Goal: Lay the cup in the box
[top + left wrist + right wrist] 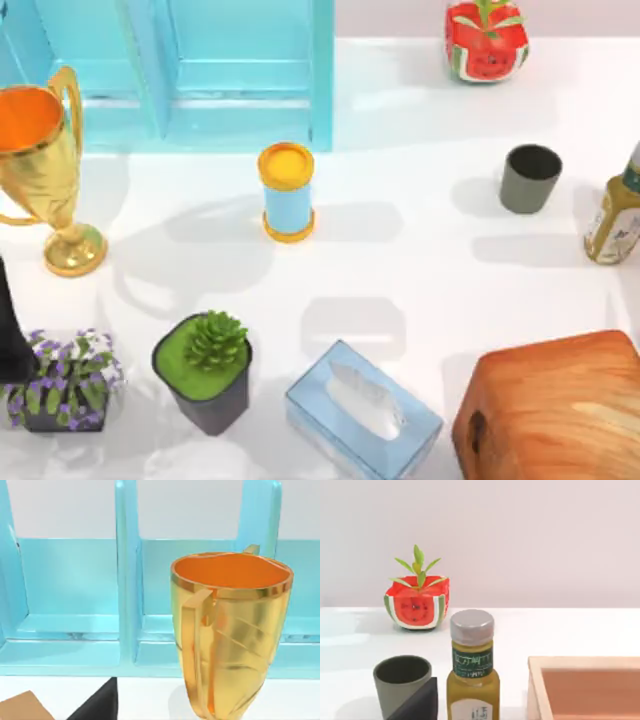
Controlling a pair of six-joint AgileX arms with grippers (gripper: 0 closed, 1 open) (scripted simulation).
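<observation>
The cup (pixel 529 177) stands upright on the white table (pixel 420 260), toward the right side in the top view, open mouth up, untouched; just right of it at the table's edge stands a yellow-green bottle (pixel 617 215) with a grey cap. From the right wrist view the same cup (pixel 402 683) sits just beside the bottle (pixel 472 670), with a watermelon-patterned planter (pixel 417 602) farther back and the rim of a wooden box (pixel 585 685) to the side; a different wooden object occupies the table's near-right corner in the top view. A dark wedge at the edge of each wrist view may belong to that arm's tool — whether either tool is released or clenched, I cannot tell. In the left wrist view a gold trophy (pixel 230 635) stands close in front of a turquoise shelf unit (pixel 75 600). Elsewhere on the table: a blue cylinder with yellow rims (pixel 287 192), a tissue box (pixel 362 412), a potted succulent (pixel 205 368), and a pot of purple flowers (pixel 62 385).
</observation>
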